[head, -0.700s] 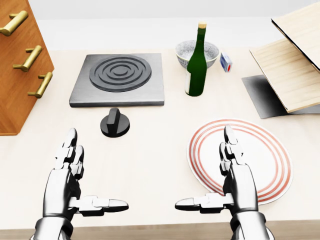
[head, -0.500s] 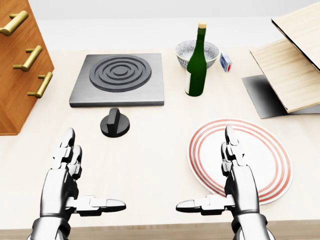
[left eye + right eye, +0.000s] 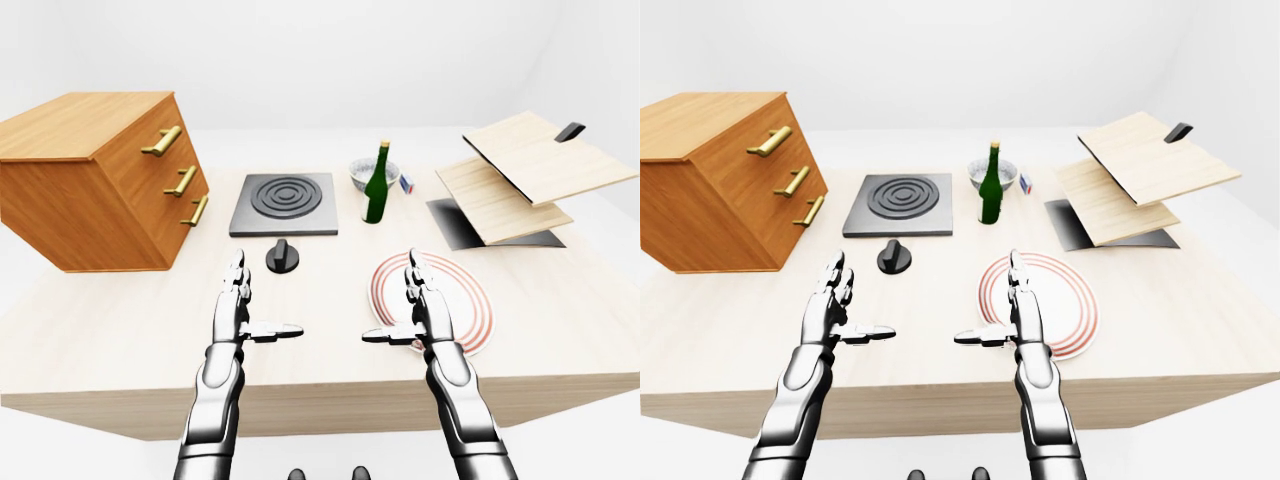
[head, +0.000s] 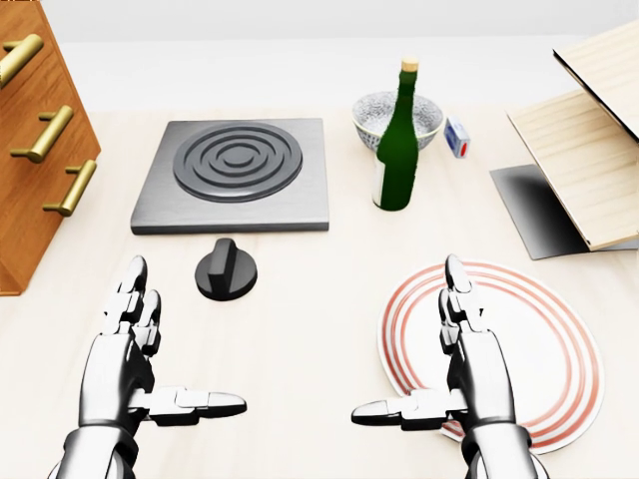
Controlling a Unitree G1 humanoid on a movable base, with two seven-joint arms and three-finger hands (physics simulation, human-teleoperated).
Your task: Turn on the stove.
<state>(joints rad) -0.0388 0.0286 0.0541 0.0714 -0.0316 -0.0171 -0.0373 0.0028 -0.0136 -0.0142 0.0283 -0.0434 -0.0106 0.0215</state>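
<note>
- Clearly the knob [image 4: 227, 269] is the thing to turn: it sits on the tabletop [image 4: 300, 329] just below the stove [image 4: 235, 175] in the head view, and its raised grip bar points nearly straight up the picture.
- From the left hand [image 4: 135, 349] the knob lies up and to the right, near; from the right hand [image 4: 459, 364] it lies well apart, up and to the left. I judge the left hand the nearer 1.
- Both hands hover low over the tabletop with their fingers close together, thumbs pointing inward to each other, and hold nothing.
- The right hand hangs over the left rim of the plate [image 4: 559, 349].
- Nothing stands between the left hand and the knob; the bottle [image 4: 397, 140] is off to the right.
</note>
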